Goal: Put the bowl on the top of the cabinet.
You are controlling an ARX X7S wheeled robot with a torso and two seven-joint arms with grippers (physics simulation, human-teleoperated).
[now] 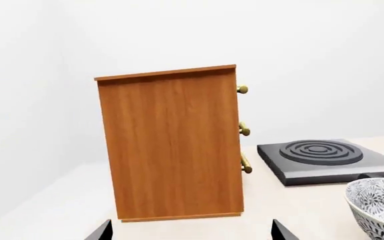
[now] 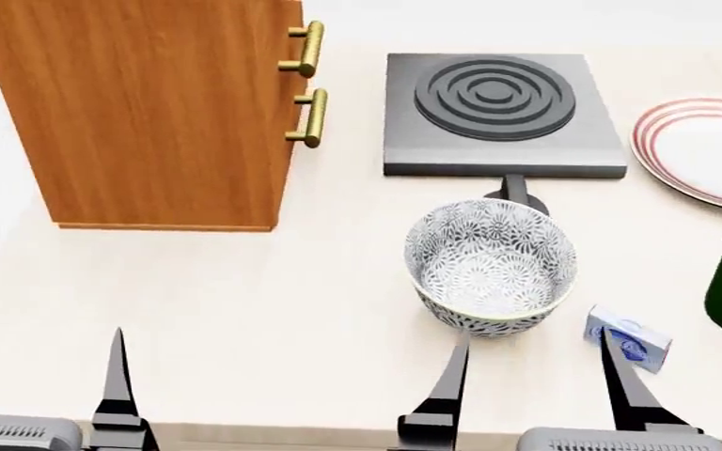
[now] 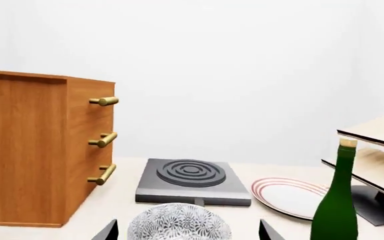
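Observation:
The bowl (image 2: 492,265), white with a dense dark floral pattern, stands upright on the pale table just in front of the hob. It also shows in the right wrist view (image 3: 178,223) and at the edge of the left wrist view (image 1: 381,204). The cabinet (image 2: 148,108), orange-brown wood with brass bar handles, stands at the back left; it also shows in the left wrist view (image 1: 172,145) and the right wrist view (image 3: 35,150). My right gripper (image 2: 534,371) is open, its fingers just short of the bowl. My left gripper (image 2: 41,362) is open and empty in front of the cabinet.
A dark grey hob (image 2: 499,113) lies behind the bowl. A red-striped white plate (image 2: 706,150) is at the back right. A green bottle (image 3: 335,200) stands at the right, a small blue box (image 2: 628,338) beside the bowl, and a pale slanted rack (image 3: 375,150) further right.

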